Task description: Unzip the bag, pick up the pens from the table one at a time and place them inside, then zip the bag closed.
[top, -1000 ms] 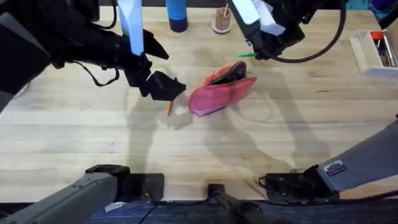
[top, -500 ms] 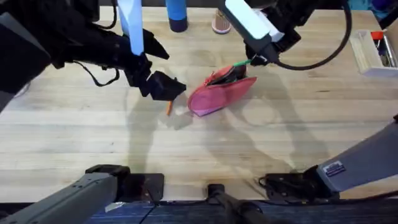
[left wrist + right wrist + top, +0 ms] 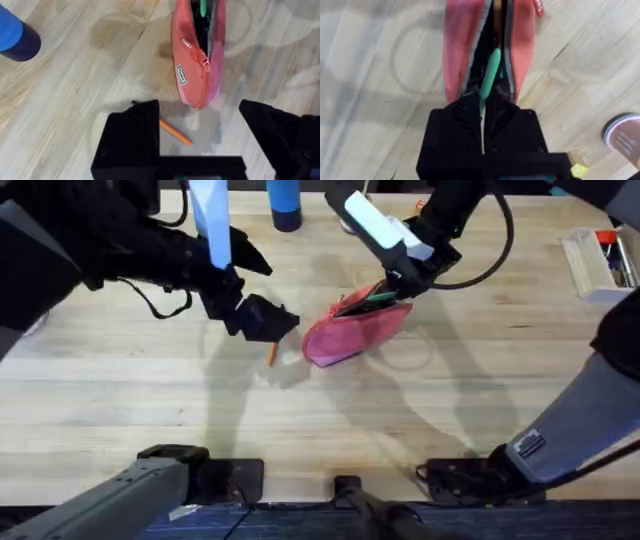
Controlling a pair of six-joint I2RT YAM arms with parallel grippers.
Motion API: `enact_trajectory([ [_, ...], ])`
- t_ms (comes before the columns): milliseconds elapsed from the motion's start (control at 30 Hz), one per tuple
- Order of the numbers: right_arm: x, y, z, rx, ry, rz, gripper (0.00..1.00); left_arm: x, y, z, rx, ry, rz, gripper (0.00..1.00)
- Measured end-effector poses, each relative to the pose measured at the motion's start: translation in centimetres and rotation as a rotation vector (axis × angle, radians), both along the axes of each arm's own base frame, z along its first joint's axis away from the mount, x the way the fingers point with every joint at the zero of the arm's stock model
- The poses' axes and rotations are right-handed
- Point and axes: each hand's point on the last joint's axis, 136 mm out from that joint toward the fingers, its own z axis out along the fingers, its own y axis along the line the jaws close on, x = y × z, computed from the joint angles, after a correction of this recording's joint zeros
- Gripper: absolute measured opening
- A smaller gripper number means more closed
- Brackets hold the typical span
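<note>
On the light plank table (image 3: 150, 400), the left gripper (image 3: 268, 320) hovered with fingers spread apart above the orange pen (image 3: 271, 354), which lay just left of the bag (image 3: 355, 332). The bag gaped unzipped mid-table. The right gripper (image 3: 396, 282) pinched the green pen (image 3: 490, 75), its tip inside the opening. A clear box (image 3: 600, 265) sat far right.
</note>
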Motion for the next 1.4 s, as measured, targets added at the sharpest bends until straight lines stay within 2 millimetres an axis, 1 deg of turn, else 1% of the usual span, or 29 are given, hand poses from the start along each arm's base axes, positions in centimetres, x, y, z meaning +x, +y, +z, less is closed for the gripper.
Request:
enact_trajectory([
  [133,-0.3,0.8,0.0,0.0,0.001,0.017,0.03,0.0,0.0,0.0,-0.002,0.0,-0.001,0.993],
  [367,-1.0,3.2,-0.2,0.004,-0.01,0.082,0.031,0.0,0.0,0.0,-0.002,0.001,-0.001,0.993],
  [467,-1.4,4.0,-1.1,-0.002,0.01,0.106,0.031,-0.1,0.0,0.0,-0.002,0.004,-0.001,0.993],
  [600,-1.4,5.0,-2.9,-0.013,0.04,0.13,0.031,-0.2,0.0,0.0,-0.002,0.008,-0.001,0.994],
  [700,-1.5,5.7,-3.7,-0.019,0.05,0.139,0.03,-0.1,0.0,0.0,-0.002,0.007,-0.001,0.993],
  [833,-1.9,6.3,-3.9,-0.021,0.052,0.151,0.031,-0.2,0.0,-0.1,-0.001,0.008,-0.001,0.993],
  [1000,-2.0,6.5,-3.9,-0.021,0.054,0.154,0.033,-0.2,0.0,-0.1,-0.001,0.009,-0.001,0.993],
  [1033,-2.0,6.5,-3.9,-0.022,0.055,0.15,0.077,-0.2,0.0,-0.1,-0.001,0.009,-0.001,0.993],
  [1067,-2.0,6.5,-3.9,-0.022,0.054,0.148,0.201,-0.2,0.0,-0.1,-0.001,0.009,-0.001,0.993],
  [1133,-2.0,6.5,-3.9,-0.022,0.054,0.147,0.475,-0.2,0.0,-0.1,-0.001,0.009,-0.001,0.993],
  [1167,-2.0,6.5,-3.9,-0.022,0.054,0.146,0.633,-0.2,0.0,-0.1,-0.001,0.01,-0.001,0.993],
  [1233,-2.0,6.4,-3.9,-0.027,0.057,0.142,0.919,-0.2,0.0,-0.1,-0.001,0.011,-0.001,0.993],
  [1267,-2.1,6.4,-3.9,-0.029,0.059,0.141,0.977,-0.2,0.0,-0.1,-0.001,0.011,-0.001,0.993],
  [1400,-2.1,6.4,-4.0,-0.03,0.061,0.139,0.996,-0.2,0.0,-0.1,0.0,0.011,0.0,0.993],
])
